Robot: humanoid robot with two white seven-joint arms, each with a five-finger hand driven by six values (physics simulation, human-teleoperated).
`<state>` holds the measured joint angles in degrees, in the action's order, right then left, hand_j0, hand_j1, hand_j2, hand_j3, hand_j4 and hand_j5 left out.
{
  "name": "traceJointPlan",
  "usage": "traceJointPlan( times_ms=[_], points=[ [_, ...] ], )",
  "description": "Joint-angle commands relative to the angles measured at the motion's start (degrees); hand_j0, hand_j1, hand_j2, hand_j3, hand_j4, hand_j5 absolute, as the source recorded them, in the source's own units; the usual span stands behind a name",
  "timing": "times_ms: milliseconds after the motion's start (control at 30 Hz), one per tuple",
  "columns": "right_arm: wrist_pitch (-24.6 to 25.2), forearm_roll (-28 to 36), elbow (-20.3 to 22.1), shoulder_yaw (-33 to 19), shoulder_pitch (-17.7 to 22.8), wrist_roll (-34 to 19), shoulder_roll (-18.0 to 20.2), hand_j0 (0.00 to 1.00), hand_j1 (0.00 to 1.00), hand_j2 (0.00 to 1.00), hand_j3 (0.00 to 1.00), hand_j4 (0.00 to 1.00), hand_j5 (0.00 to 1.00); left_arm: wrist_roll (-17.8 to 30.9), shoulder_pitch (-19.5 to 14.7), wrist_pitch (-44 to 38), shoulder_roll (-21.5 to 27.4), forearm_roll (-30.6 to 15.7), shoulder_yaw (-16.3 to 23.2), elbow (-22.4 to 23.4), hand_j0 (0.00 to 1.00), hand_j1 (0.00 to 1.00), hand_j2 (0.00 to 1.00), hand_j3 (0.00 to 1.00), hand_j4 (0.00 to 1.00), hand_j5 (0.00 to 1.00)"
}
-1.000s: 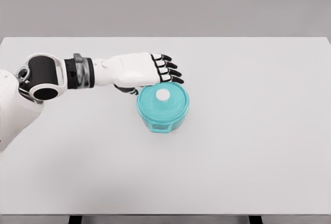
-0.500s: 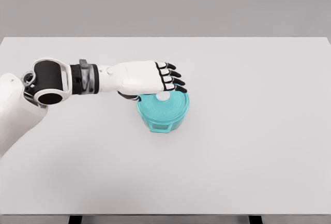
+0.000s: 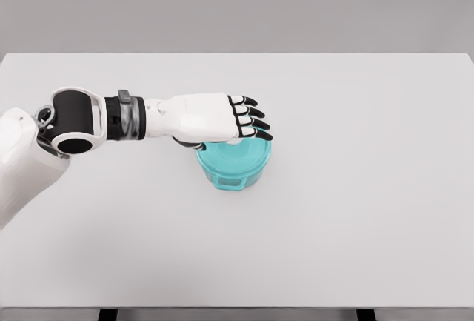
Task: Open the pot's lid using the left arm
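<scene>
Pot (image 3: 231, 173): teal, round, squat; standing upright on the tabletop (image 3: 370, 210), roughly midway between the left and right edges and slightly nearer the far edge than the near one. Small side handle visible on the wall facing the near edge.

Lid (image 3: 241, 154): teal, same colour as the pot, seated flat on the rim, not lifted. White knob at its centre mostly hidden beneath the fingers; only a pale sliver showing.

Left hand (image 3: 218, 117): white shell with black finger segments, palm down, reaching in from the left edge and lying over the far-left part of the lid. Fingers (image 3: 252, 113) laid close together and curved slightly downward over the knob area, black tips ending near the lid's far-right rim. Thumb tucked beneath the palm on the pot's left side, largely hidden. Whether the fingers actually clamp the knob or merely rest above it: cannot be told from this view.

Left arm (image 3: 74, 121): white, with black elbow joint and grey-black wrist band, extending horizontally from the lower left across the tabletop toward the pot.

Tabletop: white, rectangular, plain.
</scene>
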<state>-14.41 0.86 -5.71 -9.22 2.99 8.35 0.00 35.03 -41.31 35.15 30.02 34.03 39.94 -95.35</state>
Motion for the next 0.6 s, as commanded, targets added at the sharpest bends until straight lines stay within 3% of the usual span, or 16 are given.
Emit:
traceJointPlan(
  times_ms=[0, 567],
  points=[
    [0.0, 0.0, 0.0, 0.0, 0.0, 0.0, 0.0, 1.00, 1.00, 1.00, 1.00, 1.00, 1.00, 0.0, 0.0, -0.2, 0.0, 0.1, 0.0, 0.3, 1.00, 1.00, 1.00, 1.00, 1.00, 1.00],
    [0.0, 0.0, 0.0, 0.0, 0.0, 0.0, 0.0, 1.00, 1.00, 1.00, 1.00, 1.00, 1.00, 0.0, -1.0, -0.2, -0.5, 0.6, 1.2, 2.5, 0.99, 0.99, 0.99, 0.99, 0.99, 0.99]
  ],
)
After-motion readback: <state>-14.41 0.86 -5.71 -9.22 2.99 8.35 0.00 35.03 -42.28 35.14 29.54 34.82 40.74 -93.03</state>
